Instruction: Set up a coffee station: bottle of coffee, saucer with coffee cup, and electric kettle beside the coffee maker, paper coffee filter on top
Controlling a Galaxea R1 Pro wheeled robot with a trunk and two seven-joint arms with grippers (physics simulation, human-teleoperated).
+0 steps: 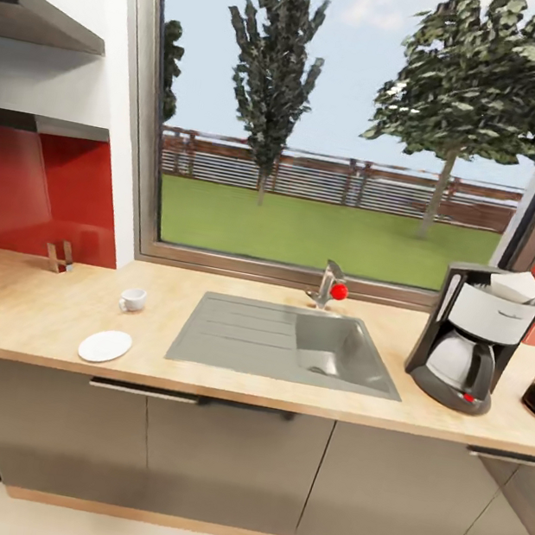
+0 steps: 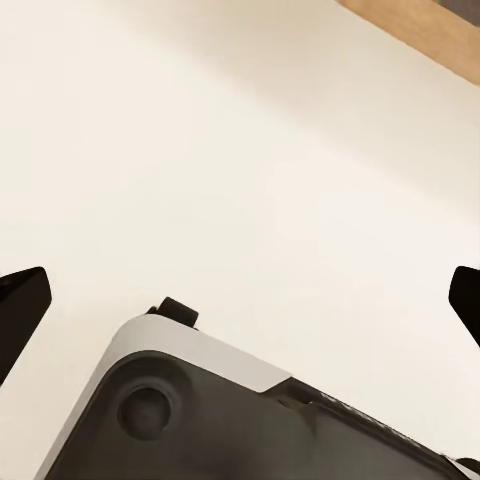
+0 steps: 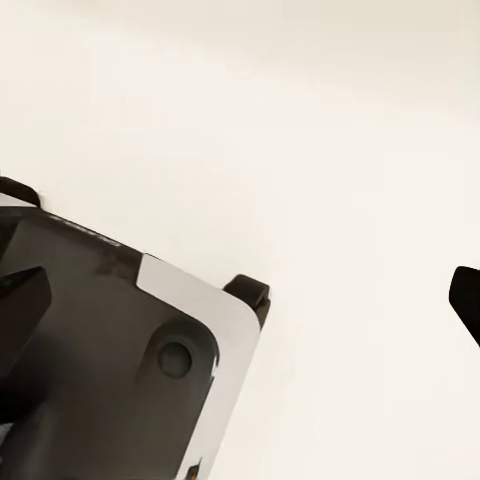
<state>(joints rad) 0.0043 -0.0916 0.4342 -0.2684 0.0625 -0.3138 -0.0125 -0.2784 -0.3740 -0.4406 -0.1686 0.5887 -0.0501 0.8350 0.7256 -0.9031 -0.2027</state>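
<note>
Left tool point(image 2: 240, 300) and right tool point(image 3: 240, 300) both spread wide, empty, above floor. Next: approach cup point(image 1: 132, 300) squarely, grip rim gently, set centred on saucer point(image 1: 104, 346).

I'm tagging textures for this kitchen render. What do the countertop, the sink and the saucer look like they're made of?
The kitchen countertop looks like light wood or wood-look laminate: pale grain streaks, matte. The sink seems matte grey composite or stone, uniform with no shine, though coated metal is possible. The saucer looks like glazed white ceramic, plain and smooth.
</note>
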